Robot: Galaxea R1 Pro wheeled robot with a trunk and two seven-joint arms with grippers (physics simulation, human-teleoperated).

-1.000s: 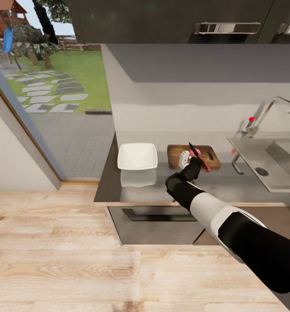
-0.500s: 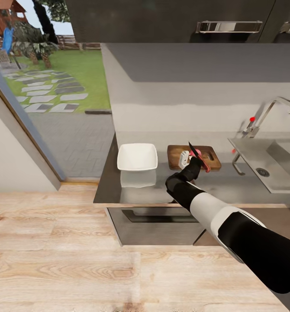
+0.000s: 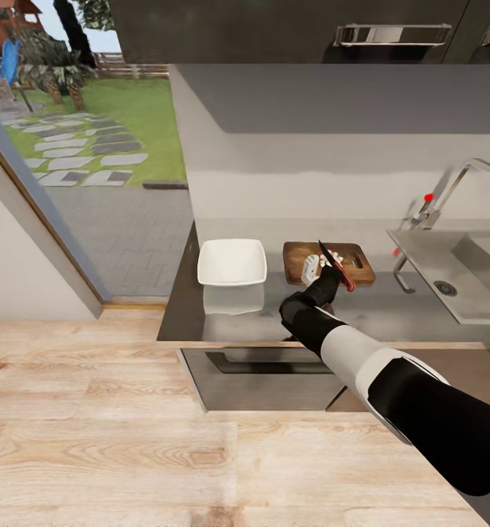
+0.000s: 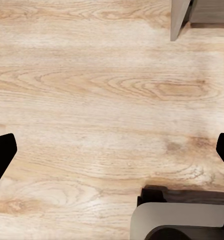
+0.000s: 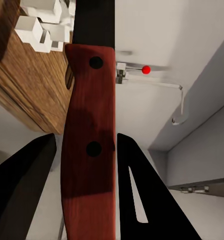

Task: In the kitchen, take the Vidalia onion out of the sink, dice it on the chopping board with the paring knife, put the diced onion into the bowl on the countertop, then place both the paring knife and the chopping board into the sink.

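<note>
Closest to the camera in the head view, the right arm reaches from 4 o'clock up toward the middle of the picture, over the dark front edge of the countertop (image 3: 274, 322). At its end the right gripper (image 3: 325, 272) is clamped on the paring knife (image 3: 338, 268); the red-orange handle lies between the two black fingers, and the dark blade points up and away, toward 11 o'clock. In the right wrist view the same handle (image 5: 89, 145), with two dark rivets, sits between the black fingers (image 5: 21, 190), and the blade goes out over the board. Just behind the gripper lies the chopping board (image 3: 328, 262), flat on the countertop, with its slot handle at the end nearer the sink. On the board, at the knife, are small white cubes, the diced onion (image 3: 336, 255); the wrist view shows these pieces (image 5: 41, 25) as pale blocks on the brown wood (image 5: 26, 85). The white square bowl (image 3: 232, 263) stands at 9 o'clock from the board, near it but apart, and I see nothing inside it. At 3 o'clock from the board is the sink (image 3: 457, 274) with its round drain, and behind it the curved chrome tap (image 3: 453, 187) with a red knob. The left wrist view looks down on the light wooden floor (image 4: 106, 100); the black tips of the left gripper (image 4: 112, 150) stand far apart at the two edges of that picture, with nothing between them.
</note>
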